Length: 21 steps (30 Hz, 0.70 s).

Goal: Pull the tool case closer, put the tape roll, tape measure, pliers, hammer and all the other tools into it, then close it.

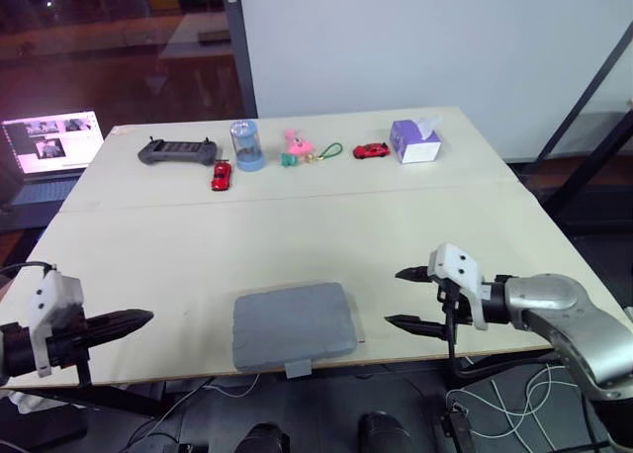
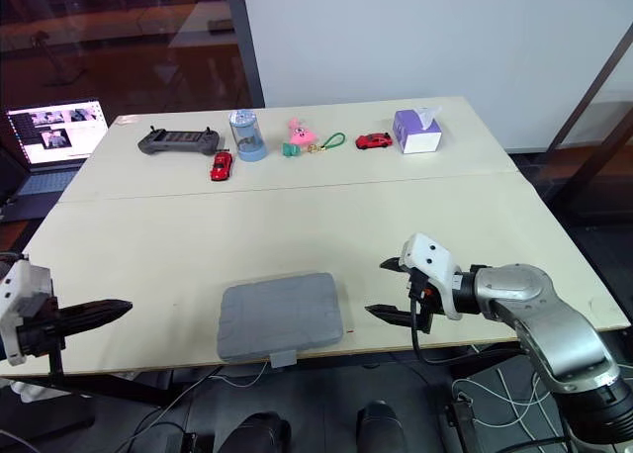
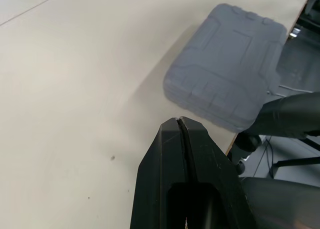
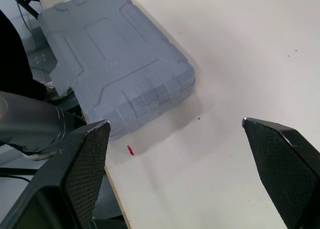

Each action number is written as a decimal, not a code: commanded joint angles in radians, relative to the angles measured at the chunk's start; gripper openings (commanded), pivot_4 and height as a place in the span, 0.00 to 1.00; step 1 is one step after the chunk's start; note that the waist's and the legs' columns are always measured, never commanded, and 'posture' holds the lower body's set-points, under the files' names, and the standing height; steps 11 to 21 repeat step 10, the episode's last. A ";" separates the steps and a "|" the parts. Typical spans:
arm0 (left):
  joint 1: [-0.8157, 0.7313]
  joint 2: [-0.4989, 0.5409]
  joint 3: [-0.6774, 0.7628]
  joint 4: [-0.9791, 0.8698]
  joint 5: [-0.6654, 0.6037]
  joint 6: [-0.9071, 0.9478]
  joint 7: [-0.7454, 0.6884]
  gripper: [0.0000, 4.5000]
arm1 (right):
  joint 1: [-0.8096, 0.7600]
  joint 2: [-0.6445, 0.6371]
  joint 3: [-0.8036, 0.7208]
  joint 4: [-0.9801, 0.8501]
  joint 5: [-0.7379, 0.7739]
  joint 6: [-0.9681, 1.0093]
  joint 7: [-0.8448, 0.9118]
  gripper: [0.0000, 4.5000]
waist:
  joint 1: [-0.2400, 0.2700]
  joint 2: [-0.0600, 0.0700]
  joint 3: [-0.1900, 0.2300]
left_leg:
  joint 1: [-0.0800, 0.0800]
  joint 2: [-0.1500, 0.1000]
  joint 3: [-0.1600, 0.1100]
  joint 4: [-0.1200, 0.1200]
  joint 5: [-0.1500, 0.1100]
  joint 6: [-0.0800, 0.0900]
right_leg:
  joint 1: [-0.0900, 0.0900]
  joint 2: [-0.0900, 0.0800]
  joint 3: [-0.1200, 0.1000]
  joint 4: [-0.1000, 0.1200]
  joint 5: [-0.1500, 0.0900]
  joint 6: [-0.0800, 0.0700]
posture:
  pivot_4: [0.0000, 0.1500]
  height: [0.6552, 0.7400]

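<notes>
Jaws wide apart, our right gripper (image 1: 394,297) sits low over the table (image 1: 297,226), just beside the right flank of the tool case (image 1: 294,322) and not touching it. Our left gripper (image 1: 138,320) is clenched on nothing, its two black fingers pressed tip to tip, and it points at the case's left side from some way off.

The grey case lies flat with its lid down at the near edge of the table, between the two arms. Its latch tab (image 1: 297,368) hangs out past the edge. From this we judge the pull closer done and the closing step either finished or wanting one last press.

To do that well, we would push straight down on the lid, near the latch. We would steady the far side with the other arm, so that nothing nudges the case toward us. The near edge is the hazard, because the case has no margin there and a sideways shove could tip it off.

Room is generous elsewhere, with bare tabletop on both sides of the case and beyond it. The controller (image 1: 177,152), blue jar (image 1: 245,144), two red toy cars (image 1: 220,176), pink toy (image 1: 295,144) and tissue box (image 1: 414,140) stand well apart along the far side. A laptop (image 1: 49,141) sits off the table's left corner.
</notes>
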 commanded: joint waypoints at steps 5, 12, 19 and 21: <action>-0.003 -0.002 0.028 0.009 0.012 -0.046 0.008 0.00 | 0.002 -0.019 -0.014 0.008 -0.004 -0.049 0.011 0.99 | 0.000 -0.001 0.001 | 0.000 0.000 0.000 0.000 0.000 0.000 | 0.000 0.000 0.000 0.000 0.000 0.000 | 1.00 1.00; -0.007 0.003 0.023 0.015 0.014 -0.051 0.011 0.00 | 0.004 -0.021 -0.010 0.011 -0.005 -0.054 0.011 0.99 | 0.001 -0.001 0.001 | 0.000 0.000 0.000 0.000 0.000 0.000 | 0.000 0.000 0.000 0.000 0.000 0.000 | 1.00 1.00; -0.007 0.003 0.023 0.015 0.014 -0.051 0.011 0.00 | 0.004 -0.021 -0.010 0.011 -0.005 -0.054 0.011 0.99 | 0.001 -0.001 0.001 | 0.000 0.000 0.000 0.000 0.000 0.000 | 0.000 0.000 0.000 0.000 0.000 0.000 | 1.00 1.00; -0.007 0.003 0.023 0.015 0.014 -0.051 0.011 0.00 | 0.004 -0.021 -0.010 0.011 -0.005 -0.054 0.011 0.99 | 0.001 -0.001 0.001 | 0.000 0.000 0.000 0.000 0.000 0.000 | 0.000 0.000 0.000 0.000 0.000 0.000 | 1.00 1.00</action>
